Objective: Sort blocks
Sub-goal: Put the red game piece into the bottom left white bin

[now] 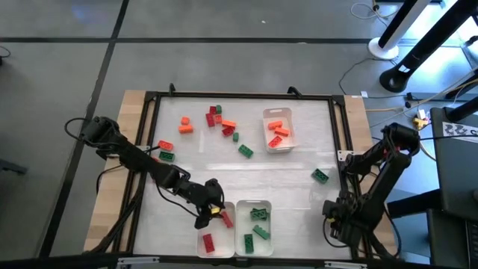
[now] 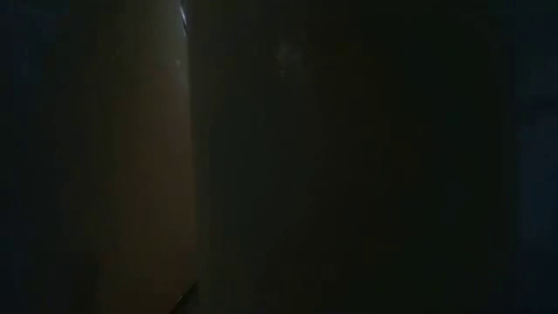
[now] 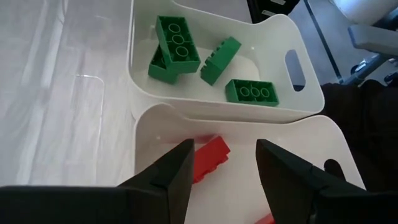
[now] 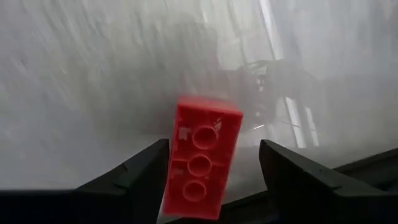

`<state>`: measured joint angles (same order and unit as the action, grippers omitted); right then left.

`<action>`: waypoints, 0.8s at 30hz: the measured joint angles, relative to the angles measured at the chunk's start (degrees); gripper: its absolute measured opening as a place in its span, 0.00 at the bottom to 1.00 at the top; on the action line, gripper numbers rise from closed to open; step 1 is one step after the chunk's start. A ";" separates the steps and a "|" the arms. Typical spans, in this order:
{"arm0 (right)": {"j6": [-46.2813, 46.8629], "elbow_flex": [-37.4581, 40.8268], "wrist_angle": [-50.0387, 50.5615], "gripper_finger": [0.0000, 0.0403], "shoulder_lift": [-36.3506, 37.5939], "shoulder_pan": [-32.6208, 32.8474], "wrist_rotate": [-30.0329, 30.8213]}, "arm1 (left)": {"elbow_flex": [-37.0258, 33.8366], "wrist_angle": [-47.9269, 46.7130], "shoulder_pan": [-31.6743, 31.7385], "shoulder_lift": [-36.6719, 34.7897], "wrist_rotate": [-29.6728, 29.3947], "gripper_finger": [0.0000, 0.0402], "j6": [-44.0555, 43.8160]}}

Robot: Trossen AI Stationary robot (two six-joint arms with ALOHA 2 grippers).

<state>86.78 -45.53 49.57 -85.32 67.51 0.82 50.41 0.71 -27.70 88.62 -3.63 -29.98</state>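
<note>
My left gripper (image 1: pixel 211 211) (image 3: pixel 225 148) hangs open over the near white tray (image 3: pixel 161 118). A red block (image 3: pixel 211 155) lies in that tray just below the fingers. The tray beside it (image 3: pixel 298 106) holds green blocks (image 3: pixel 177 43). My right gripper (image 1: pixel 336 217) (image 4: pixel 214 146) points down, open, at the table's near right corner. Another red block (image 4: pixel 202 158) sits underside-up between its fingers; it shows only in the right wrist view. Loose red, orange and green blocks (image 1: pixel 216 119) lie at the far middle of the table. The low view is dark. My right gripper has the red block between its open fingers, with a clear gap to one finger. The block's long side (image 4: pixel 169 174) runs close along the other finger. I cannot tell whether they touch.
A third white tray (image 1: pixel 265 116) at the far right holds orange blocks. Single green blocks lie at mid-table (image 1: pixel 244 150) and toward the right (image 1: pixel 320 175). A red and a green block (image 1: pixel 164 151) lie by the left arm. A black frame (image 1: pixel 149 149) borders the table.
</note>
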 joint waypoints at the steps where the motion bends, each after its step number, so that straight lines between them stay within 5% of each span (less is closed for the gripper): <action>1: 0.00 0.85 -1.43 0.62 0.14 0.00 -0.04 | 0.00 -0.02 0.00 0.00 0.01 0.40 0.00; 10: 1.59 5.73 -9.47 0.60 0.70 -0.02 -0.13 | 0.00 0.00 0.01 0.00 -0.01 0.40 0.01; 16: 1.79 6.05 -9.05 0.41 2.11 0.04 2.45 | 0.00 -0.95 0.67 -0.99 0.02 0.40 2.06; 21: 1.92 6.03 -9.90 0.34 2.21 0.04 5.42 | 0.00 -9.05 2.63 -5.83 0.07 0.40 1.03; 24: 1.89 6.00 -11.88 0.34 2.21 -0.55 12.90 | -0.02 -16.25 3.90 -9.85 0.01 0.40 -1.24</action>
<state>88.67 -39.53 37.70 -83.11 66.96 13.72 50.39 -15.54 -23.80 78.77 -3.62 -31.21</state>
